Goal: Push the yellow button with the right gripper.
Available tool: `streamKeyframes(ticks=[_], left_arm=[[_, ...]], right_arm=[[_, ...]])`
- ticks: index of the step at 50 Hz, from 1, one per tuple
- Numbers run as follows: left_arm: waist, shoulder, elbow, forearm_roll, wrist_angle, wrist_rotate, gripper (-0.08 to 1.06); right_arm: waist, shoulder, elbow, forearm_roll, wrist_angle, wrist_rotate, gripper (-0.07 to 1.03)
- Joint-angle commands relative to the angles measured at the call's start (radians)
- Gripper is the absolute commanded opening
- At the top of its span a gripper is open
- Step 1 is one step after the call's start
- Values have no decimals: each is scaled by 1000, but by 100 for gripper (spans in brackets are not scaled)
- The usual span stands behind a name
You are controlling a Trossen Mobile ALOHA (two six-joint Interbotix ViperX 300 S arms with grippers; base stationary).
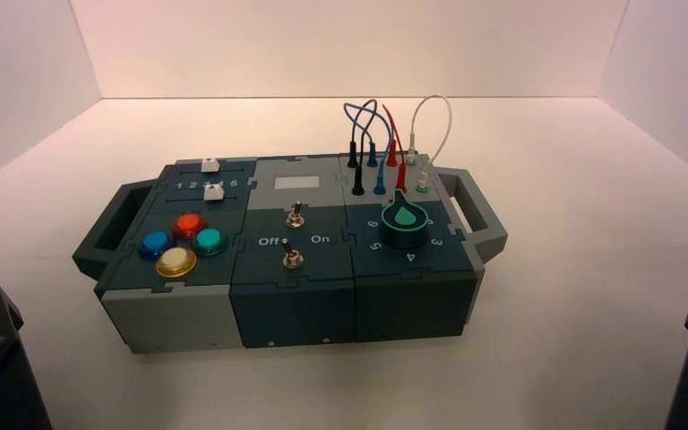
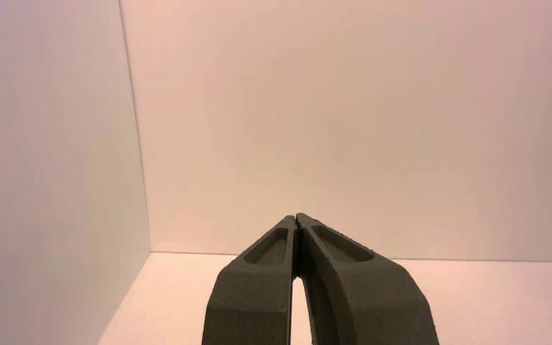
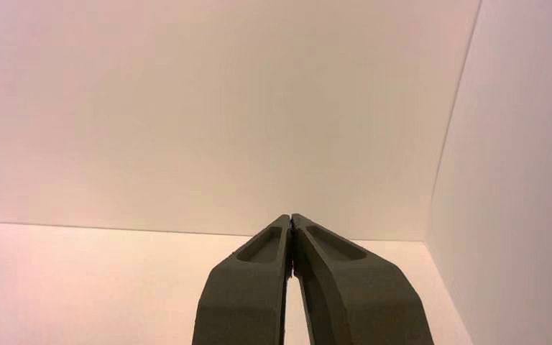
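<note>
Yellow button (image 1: 176,261) on the left part of the box's (image 1: 292,313) top, toward the near edge; nearest of four round buttons set in a diamond; blue button (image 1: 156,244) just beside it, far and left; teal button (image 1: 210,241) far and right of it; red button (image 1: 189,225) at the far point of the group. Beyond the buttons, two white sliders (image 1: 213,192), one farther than the other; middle of the top, two metal toggle switches (image 1: 292,258), one near, one far, with a pale window (image 1: 296,182) beyond them; right part, a dark green knob (image 1: 404,224) with black, blue, red and white wires (image 1: 449,121) looping up on its far side. A handle juts from each end, left handle (image 1: 90,256) and right handle (image 1: 493,235); box sits on a pale table (image 1: 546,358). Right gripper (image 3: 291,215) closed, fingertips together, nothing held; its arm at the near right, well apart from the yellow button; left gripper (image 2: 296,215) idle at the near left, also closed and holding nothing.
</note>
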Motion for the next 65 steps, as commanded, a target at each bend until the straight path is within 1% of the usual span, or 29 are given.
streamKeyframes(ticks=[1, 11, 17, 22, 25, 27, 30, 32, 36, 37, 41, 45, 46, 48, 50, 52, 55, 56, 58, 65], left_arm=[[-2, 8, -32, 0, -5, 0, -4], [-6, 14, -35, -2, 6, -2, -4], [-28, 23, -40, 0, 20, -2, -4], [-55, 31, -57, 0, 71, -2, -4], [-75, 37, -77, -2, 120, -2, -3], [-97, 49, -101, -2, 175, -3, -3], [-118, 64, -127, -3, 235, -2, -3], [-149, 81, -155, -3, 296, 0, -3], [-176, 103, -192, -2, 382, 2, -3], [-186, 110, -204, -2, 413, 2, -3], [-218, 137, -252, -3, 538, 3, -3], [-242, 156, -288, -3, 637, 3, -3], [-242, 156, -288, -3, 637, 3, -3], [-256, 167, -311, -2, 710, 5, -3], [-258, 170, -322, -2, 744, 5, -3], [-262, 178, -331, -2, 788, 5, -3], [-262, 183, -342, -2, 853, 6, -3], [-262, 183, -344, -2, 861, 5, -3], [-262, 187, -348, 0, 905, 6, -3], [-262, 199, -357, 9, 999, 14, -3]], right_arm=[[8, 2, -35, 3, -2, 0, -2], [12, 3, -35, 3, 9, 0, -2], [12, 3, -40, 3, 29, 0, -2], [44, 5, -49, 3, 67, 2, -2], [83, 9, -58, 5, 103, 3, -2], [132, 20, -69, 6, 141, 3, -2], [179, 32, -81, 6, 181, 3, -2], [222, 54, -94, 17, 224, 8, -2], [270, 81, -109, 41, 278, 12, -2], [293, 95, -117, 57, 307, 12, -2], [341, 133, -132, 84, 370, 11, -2], [383, 173, -152, 97, 425, 11, -2], [383, 173, -152, 97, 425, 11, -2], [420, 212, -167, 107, 463, 11, -2], [442, 230, -176, 110, 480, 11, -2], [483, 265, -190, 114, 502, 11, -2], [525, 299, -204, 115, 520, 11, -2], [543, 313, -212, 115, 528, 11, -2], [577, 344, -225, 115, 545, 9, -2], [670, 431, -272, 124, 586, 9, -2]])
